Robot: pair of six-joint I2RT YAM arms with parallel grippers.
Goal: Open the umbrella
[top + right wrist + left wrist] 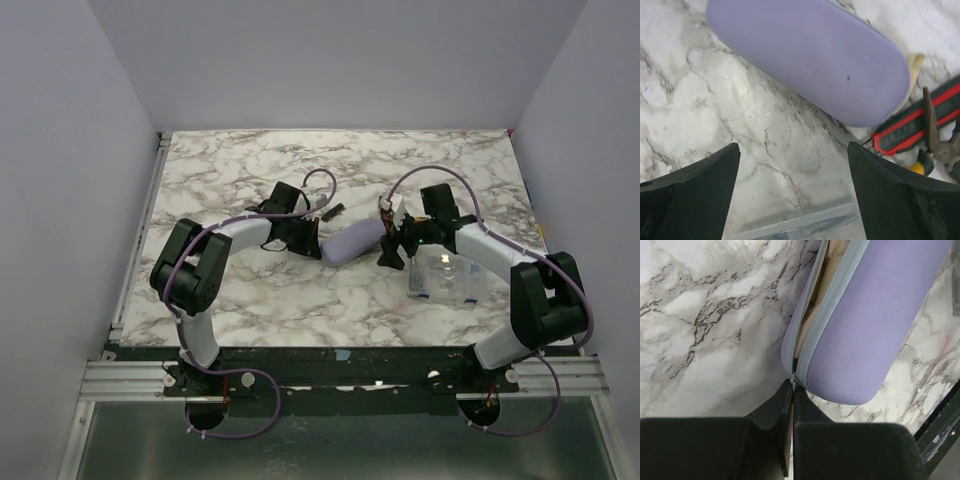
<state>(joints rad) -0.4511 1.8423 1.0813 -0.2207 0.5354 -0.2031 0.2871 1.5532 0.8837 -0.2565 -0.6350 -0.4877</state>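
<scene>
Sleeved umbrella lying crosswise between two tools on the marble desk.

The compact folding umbrella sits inside its pale lavender tubular fabric sleeve, which is rounded at both ends. A grey zip along one side gapes a little and shows beige cloth within. Its long axis runs left to right across the white-and-grey marble desk, with the right end tilted slightly away from the arm bases. The left tool is closed, its tips pressed together at the zip's end on the sleeve's left end; whether they pinch the zip pull cannot be told. The right tool stands wide open near the sleeve's right end, not touching it. Red-and-black-handled pliers lie just beside that end.
</scene>
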